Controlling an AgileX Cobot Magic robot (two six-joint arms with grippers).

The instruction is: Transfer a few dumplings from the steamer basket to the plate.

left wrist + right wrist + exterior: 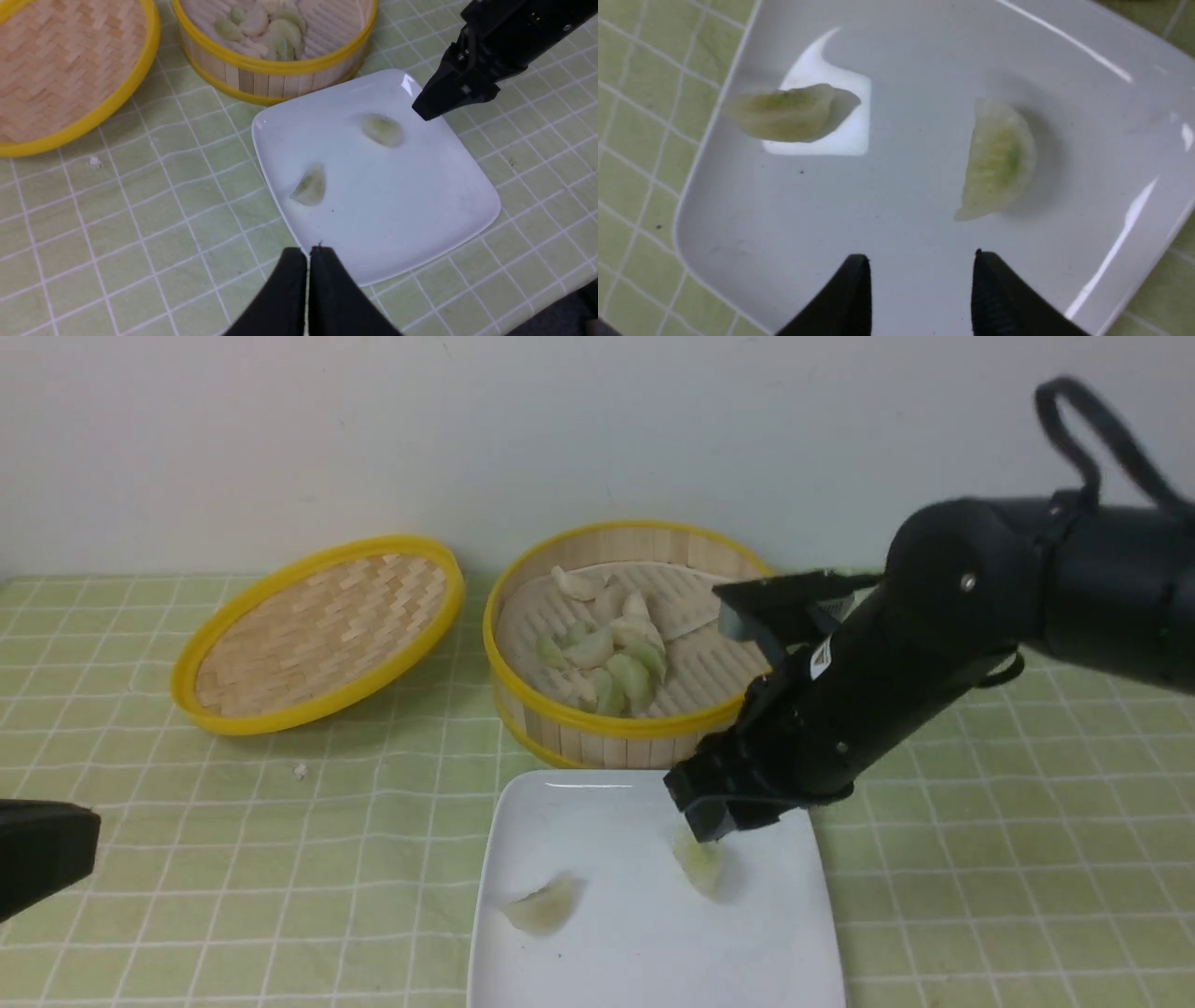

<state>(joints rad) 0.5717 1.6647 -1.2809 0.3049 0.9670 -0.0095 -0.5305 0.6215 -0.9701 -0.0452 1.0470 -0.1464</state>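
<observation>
Beyond my right gripper, jaws apart over the plate, dumplings in the basket lay nearer it than to my closed left gripper.

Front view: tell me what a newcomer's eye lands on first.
The black right gripper hangs open over the white plate, just above one of two green dumplings lying there. Behind, the yellow-rimmed steamer basket holds a pile more, its woven lid to its left.

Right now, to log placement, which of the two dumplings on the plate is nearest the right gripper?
The right dumpling, under the right gripper; the left dumpling lies by the plate's left edge.
</observation>
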